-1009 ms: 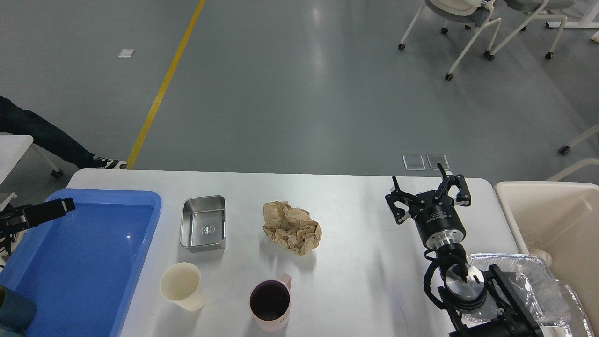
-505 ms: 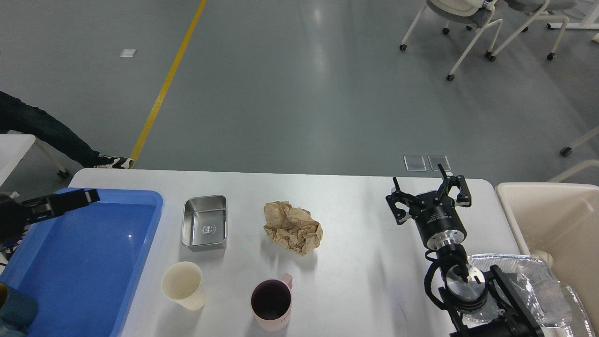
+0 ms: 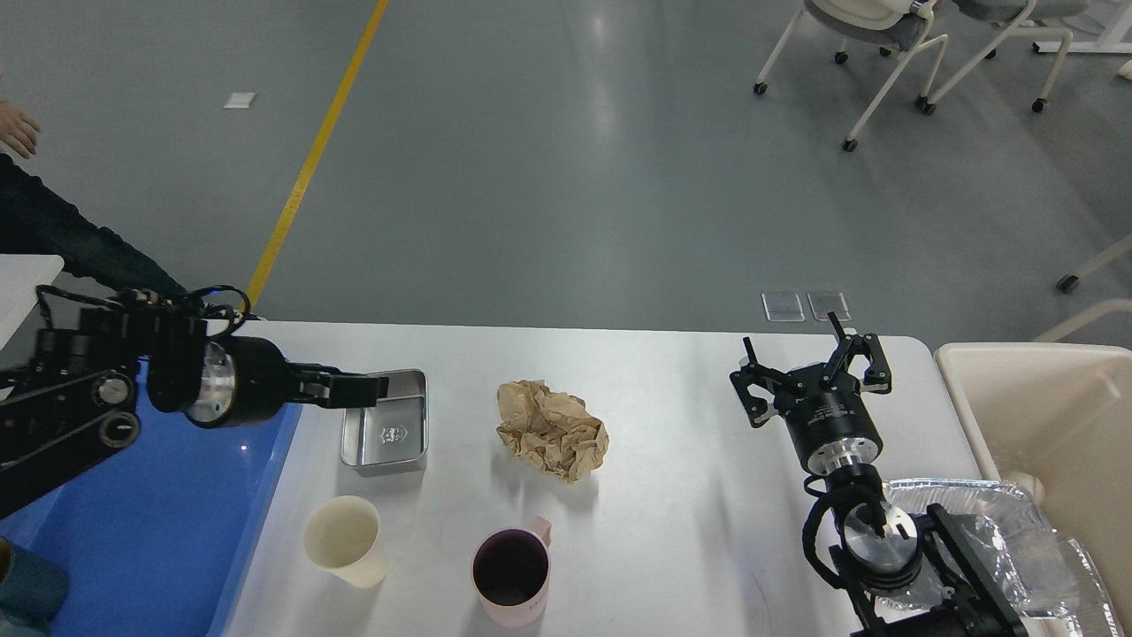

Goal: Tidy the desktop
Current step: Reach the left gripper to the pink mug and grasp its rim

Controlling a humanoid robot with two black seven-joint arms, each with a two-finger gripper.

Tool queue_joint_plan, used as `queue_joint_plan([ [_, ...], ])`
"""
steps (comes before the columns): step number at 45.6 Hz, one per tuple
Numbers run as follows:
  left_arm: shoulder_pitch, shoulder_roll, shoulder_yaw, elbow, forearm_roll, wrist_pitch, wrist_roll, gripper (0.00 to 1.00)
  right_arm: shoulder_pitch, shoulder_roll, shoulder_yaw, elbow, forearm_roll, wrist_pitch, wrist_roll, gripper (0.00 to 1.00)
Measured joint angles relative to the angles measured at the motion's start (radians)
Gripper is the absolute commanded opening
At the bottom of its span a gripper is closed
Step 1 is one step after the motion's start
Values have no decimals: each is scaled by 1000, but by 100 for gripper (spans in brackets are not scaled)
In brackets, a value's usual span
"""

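The white-grey desktop (image 3: 672, 416) holds a steel rectangular container (image 3: 386, 425), a crumpled brown paper (image 3: 550, 428), a cream paper cup (image 3: 344, 540) and a pink mug (image 3: 511, 571). My left gripper (image 3: 370, 387) reaches in from the left over the steel container's far left corner; it is seen side-on and its fingers cannot be told apart. My right gripper (image 3: 809, 354) is open and empty above the desktop's far right part, fingers pointing away.
A blue plastic tray (image 3: 159, 522) lies at the left with a teal object (image 3: 26, 588) at its front corner. A beige bin (image 3: 1044, 416) stands at the right, clear plastic wrap (image 3: 1017, 540) beside it. A person (image 3: 53, 230) is at the far left; chairs stand beyond.
My left arm has swung right from above the blue tray to over the steel container. The right arm has not moved.
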Motion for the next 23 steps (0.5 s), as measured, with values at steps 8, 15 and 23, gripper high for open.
queue_joint_plan([
  [8, -75, -117, 148, 19, 64, -2, 12, 97, -1, 0, 1, 0, 0, 0, 1, 100],
  [15, -114, -169, 212, 20, 78, -21, 18, 97, -2, -1, 3, 0, 0, 0, 1, 100],
  [23, -133, -216, 240, 20, 80, -82, 18, 96, -4, -3, 10, 0, 0, 0, 1, 100],
])
